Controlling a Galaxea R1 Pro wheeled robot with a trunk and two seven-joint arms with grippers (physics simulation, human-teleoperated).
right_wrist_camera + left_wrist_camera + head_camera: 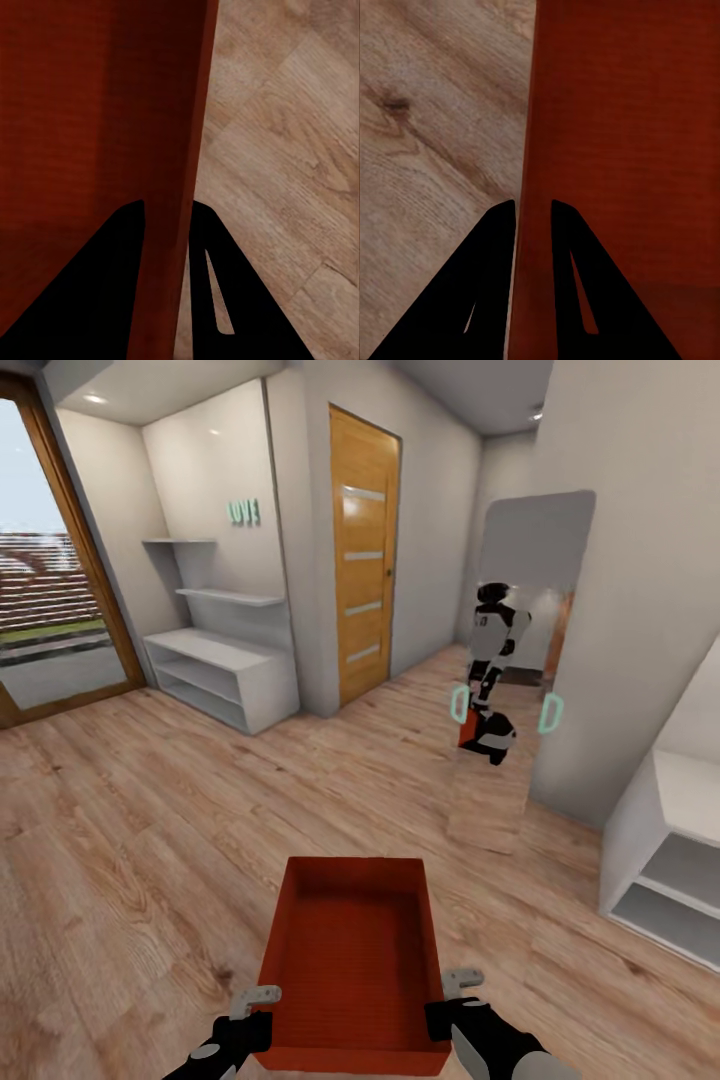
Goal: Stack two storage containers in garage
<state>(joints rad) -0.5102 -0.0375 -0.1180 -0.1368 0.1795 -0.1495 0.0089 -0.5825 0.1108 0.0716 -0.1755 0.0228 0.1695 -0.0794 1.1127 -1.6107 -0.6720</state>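
Observation:
One red-orange storage container (350,960), open-topped and empty, hangs level in front of me above light wood planks. My left gripper (258,1000) is shut on its left wall and my right gripper (455,985) on its right wall. The left wrist view has the left gripper (534,206) pinching the thin container wall (615,135), one finger inside and one outside. In the right wrist view the right gripper (169,204) clamps the opposite container wall (97,112) the same way. The garage and its concrete floor are out of view.
An orange door (365,550) with frosted strips stands shut ahead. A tall mirror (530,660) to its right reflects me holding the bin. White shelves (215,670) line the back left, a white unit (670,860) the right, a glass door (50,580) the far left.

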